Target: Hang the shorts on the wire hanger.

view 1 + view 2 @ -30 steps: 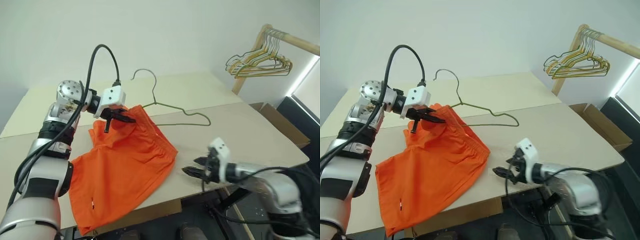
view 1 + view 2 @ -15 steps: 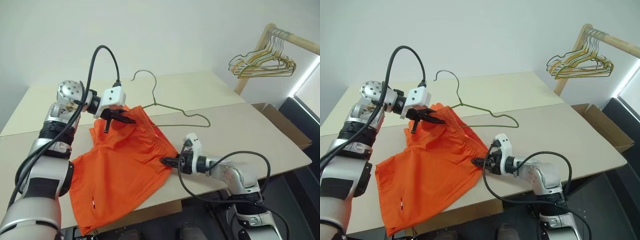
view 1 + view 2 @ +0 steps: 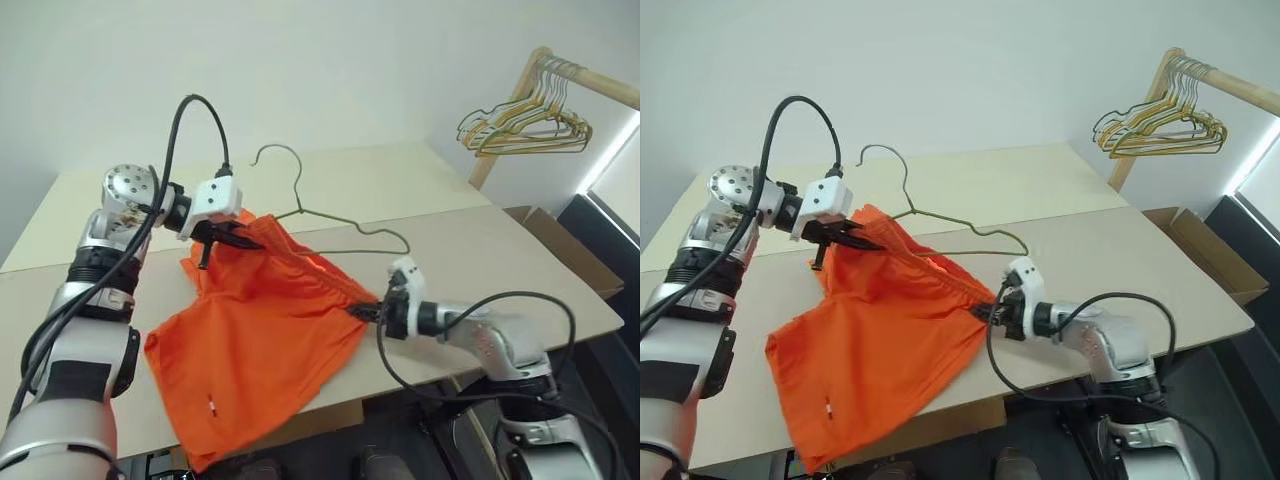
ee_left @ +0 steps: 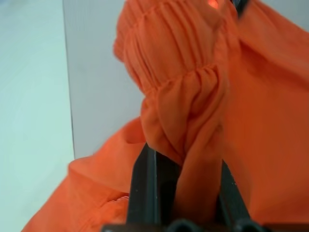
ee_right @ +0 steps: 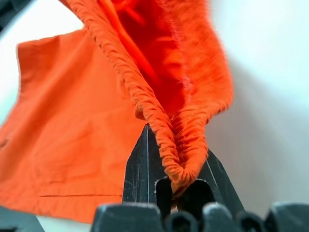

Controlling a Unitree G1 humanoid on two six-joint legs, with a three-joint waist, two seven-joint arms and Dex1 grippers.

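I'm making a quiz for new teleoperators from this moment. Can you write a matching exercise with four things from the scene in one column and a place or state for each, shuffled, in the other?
Things:
1. left gripper
2. right gripper
3. wire hanger
4. bunched hangers

Places or states:
A. hanging from the wooden rail
B. shut on the waistband end of the shorts nearest the robot's right
C. partly inside the waistband, hook towards the wall
D. shut on the raised waistband end on the robot's left

Pairs: 1-D, 2-B, 3-C, 4-A
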